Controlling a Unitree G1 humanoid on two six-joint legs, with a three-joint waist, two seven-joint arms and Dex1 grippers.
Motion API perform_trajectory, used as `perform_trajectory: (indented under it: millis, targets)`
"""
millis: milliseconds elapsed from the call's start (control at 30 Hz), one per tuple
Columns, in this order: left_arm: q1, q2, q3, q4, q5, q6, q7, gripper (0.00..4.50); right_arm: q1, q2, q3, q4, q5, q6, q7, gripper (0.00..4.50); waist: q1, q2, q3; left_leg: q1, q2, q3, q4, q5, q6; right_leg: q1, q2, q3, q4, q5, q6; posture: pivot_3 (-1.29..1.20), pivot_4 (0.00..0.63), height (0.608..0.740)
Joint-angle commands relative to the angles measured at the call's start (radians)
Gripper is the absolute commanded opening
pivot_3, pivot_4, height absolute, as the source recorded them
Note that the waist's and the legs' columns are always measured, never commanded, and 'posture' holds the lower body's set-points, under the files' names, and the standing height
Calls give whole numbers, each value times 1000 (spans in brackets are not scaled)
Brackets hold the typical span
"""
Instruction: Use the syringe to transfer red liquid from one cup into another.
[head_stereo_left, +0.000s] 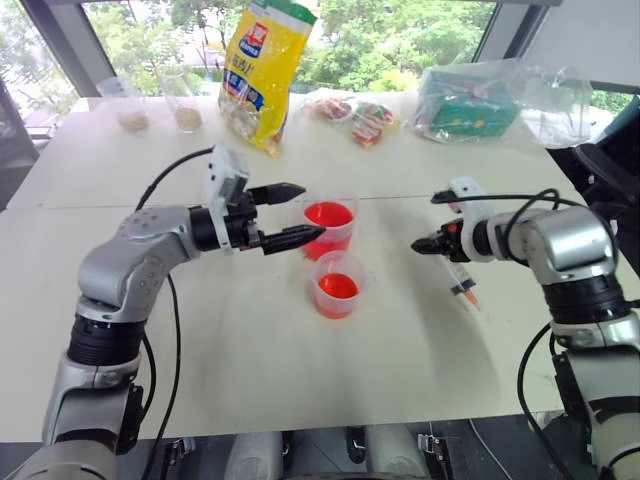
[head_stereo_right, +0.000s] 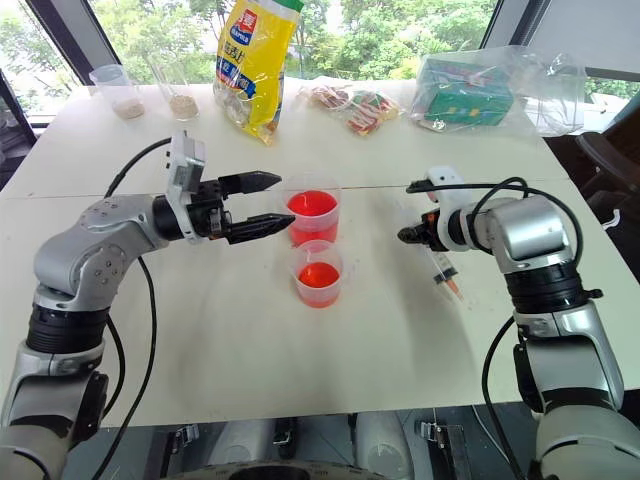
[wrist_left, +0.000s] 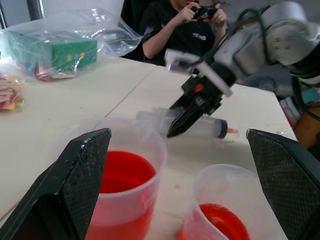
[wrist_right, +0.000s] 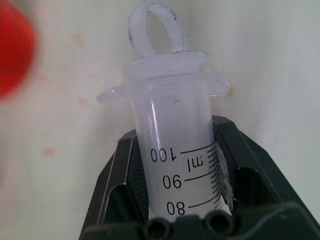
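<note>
From the head views, the left tool (head_stereo_left: 293, 214) hovers level beside the taller cup (head_stereo_left: 329, 226), its two black fingers spread wide with nothing between them; the lower fingertip reaches the cup's near wall. The taller cup is clear plastic holding red liquid (head_stereo_left: 328, 214). Just in front of it, touching or nearly so, stands the smaller cup (head_stereo_left: 337, 285) with a flared rim and a shallower red pool. To the right, the right tool (head_stereo_left: 424, 245) is clamped on the syringe (head_stereo_left: 462, 282), whose clear barrel slants down toward the white bench (head_stereo_left: 250, 360), the orange-red tip close to the surface. At the far edge stand a yellow snack bag (head_stereo_left: 262, 70), small packets, a green box in a clear bag (head_stereo_left: 470, 100) and two small cups of grains.

The left wrist view looks between its own textured black fingers (wrist_left: 75, 175) at both cups from low down, and adds what the head views lack: a person in black (wrist_left: 185, 27) seated beyond the bench, holding a dark device in both hands. The right tool hangs there with the syringe's barrel behind its fingers.

The right wrist view gives the close grip: the fingers pinch the translucent barrel near the printed top marks, with the flange and white ring-shaped plunger end (wrist_right: 157, 27) above.
</note>
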Motion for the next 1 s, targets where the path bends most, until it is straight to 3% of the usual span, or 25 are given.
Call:
perform_trajectory:
  millis: [33, 133, 267, 500, 733, 1000]
  targets:
    - [-67, 12, 25, 44, 2, -25, -31, 4500, -28, 55, -196, -203, 84, -130, -14, 1379, -4, 0, 0, 0, 0, 0, 0, 0, 0, 0, 0, 0, 0, 0, 0, 0, 150, 740]
    - [-105, 16, 21, 92, 9, -39, -66, 4500, -53, 173, -260, -255, 124, -356, -13, 1379, -8, 0, 0, 1, 1, 0, -1, 0, 0, 0, 1, 0, 1, 0, 0, 0, 150, 740]
    - [-152, 31, 38, 139, 18, -47, -89, 4500, -104, 330, -270, -232, 185, -466, -52, 1379, -6, 0, 0, 1, 1, 0, -1, 0, 0, 0, 2, 0, 2, 0, 0, 0, 150, 740]
    - [-158, 71, 81, 125, -2, -12, -83, 4500, -159, 561, -239, 2, 188, -816, 1, 1379, -6, 0, 0, 1, 1, 0, -1, 0, -1, 0, 1, 0, 2, 0, 0, 0, 150, 740]
    - [-140, 82, 102, 56, -30, 38, -43, 4500, -69, 655, -154, 171, 117, -1049, 64, 1379, -5, 1, 0, 1, 1, 0, -1, 0, -1, 0, 0, 0, 1, 0, 0, 0, 150, 740]
    - [-231, 29, 94, 123, -26, 29, -13, 4500, 73, 651, -49, 212, 35, -1159, 125, 1379, -6, 1, 0, 1, 0, -1, -1, 1, -1, 0, 0, 0, 2, 0, 0, 0, 150, 740]
